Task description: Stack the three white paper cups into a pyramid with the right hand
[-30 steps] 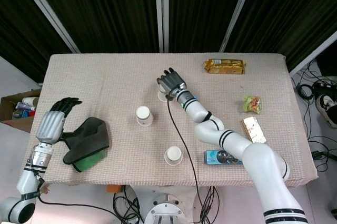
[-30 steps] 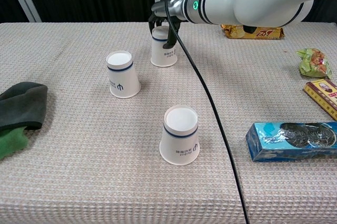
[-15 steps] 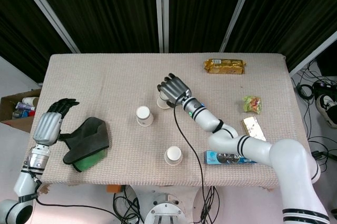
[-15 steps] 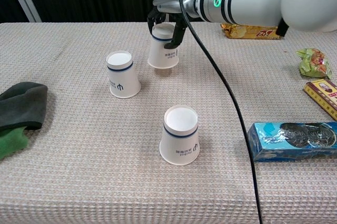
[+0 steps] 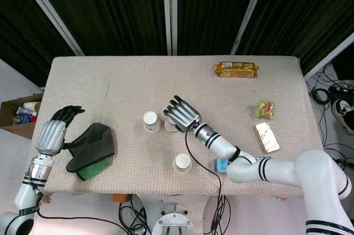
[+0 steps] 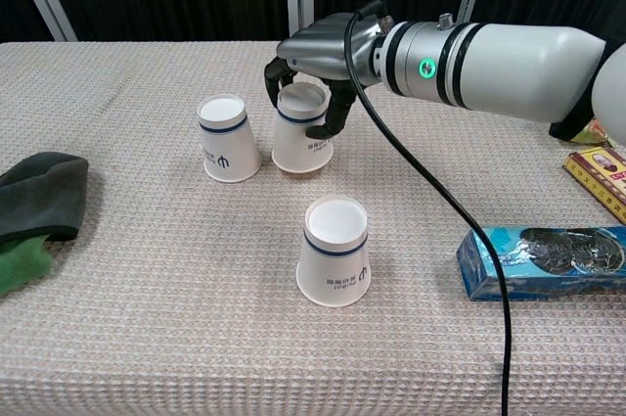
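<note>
Three white paper cups stand upside down on the beige cloth. My right hand [image 6: 318,56] [image 5: 181,115] grips one cup [image 6: 298,129] from above, right beside a second cup [image 6: 225,138] [image 5: 151,121] on its left. The gripped cup's rim is at or just above the cloth; I cannot tell which. The third cup [image 6: 335,251] [image 5: 182,163] stands alone nearer the front edge. My left hand [image 5: 53,130] rests at the table's left edge with fingers apart, holding nothing.
A dark cloth over a green one [image 5: 90,149] [image 6: 37,203] lies at the left. A blue biscuit box [image 6: 544,259], a gold-red packet [image 5: 266,136], a green sweet bag [image 5: 265,109] and a gold snack pack [image 5: 235,69] sit on the right side.
My right hand has lifted the far cup and carried it toward the front, bringing it close beside the second cup. The left hand has barely shifted.
</note>
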`<state>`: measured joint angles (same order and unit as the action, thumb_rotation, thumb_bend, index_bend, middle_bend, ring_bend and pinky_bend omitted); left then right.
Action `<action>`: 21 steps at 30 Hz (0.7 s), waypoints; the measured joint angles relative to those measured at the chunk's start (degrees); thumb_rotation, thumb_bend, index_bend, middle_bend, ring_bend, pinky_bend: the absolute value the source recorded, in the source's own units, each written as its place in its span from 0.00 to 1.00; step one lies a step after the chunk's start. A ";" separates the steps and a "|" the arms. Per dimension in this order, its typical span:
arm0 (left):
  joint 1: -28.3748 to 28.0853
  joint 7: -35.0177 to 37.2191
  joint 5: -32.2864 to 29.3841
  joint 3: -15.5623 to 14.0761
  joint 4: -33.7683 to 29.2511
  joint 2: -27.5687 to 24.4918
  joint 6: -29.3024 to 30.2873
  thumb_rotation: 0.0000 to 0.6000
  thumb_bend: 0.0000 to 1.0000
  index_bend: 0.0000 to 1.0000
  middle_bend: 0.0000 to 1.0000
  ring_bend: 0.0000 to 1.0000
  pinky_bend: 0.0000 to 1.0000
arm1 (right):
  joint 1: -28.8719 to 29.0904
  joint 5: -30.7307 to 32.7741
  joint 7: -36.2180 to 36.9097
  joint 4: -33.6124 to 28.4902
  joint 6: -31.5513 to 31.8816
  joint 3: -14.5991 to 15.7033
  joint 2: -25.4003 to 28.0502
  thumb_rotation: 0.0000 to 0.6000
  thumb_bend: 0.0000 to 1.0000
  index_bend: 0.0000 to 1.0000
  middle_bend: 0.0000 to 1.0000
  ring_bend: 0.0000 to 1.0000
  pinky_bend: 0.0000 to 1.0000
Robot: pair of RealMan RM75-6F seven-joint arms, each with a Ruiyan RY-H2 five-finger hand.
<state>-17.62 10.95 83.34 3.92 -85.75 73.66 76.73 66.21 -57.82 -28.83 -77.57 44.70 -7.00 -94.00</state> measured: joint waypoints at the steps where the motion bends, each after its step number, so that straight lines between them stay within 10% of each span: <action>1: 0.02 0.05 0.04 0.00 0.04 0.00 -0.04 1.00 0.16 0.21 0.17 0.11 0.16 | 0.03 0.34 -0.23 0.41 -0.01 -0.07 -0.44 1.00 0.30 0.43 0.37 0.18 0.17; 21: 0.61 0.92 0.35 0.15 0.56 0.10 -0.10 1.00 0.16 0.21 0.17 0.11 0.16 | 1.67 2.36 -1.77 6.34 -2.15 -2.30 -6.72 1.00 0.30 0.37 0.35 0.17 0.16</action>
<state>-17.01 11.87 83.69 4.07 -85.20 73.75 76.63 67.88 -55.46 -30.60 -71.23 42.55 -9.30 -100.72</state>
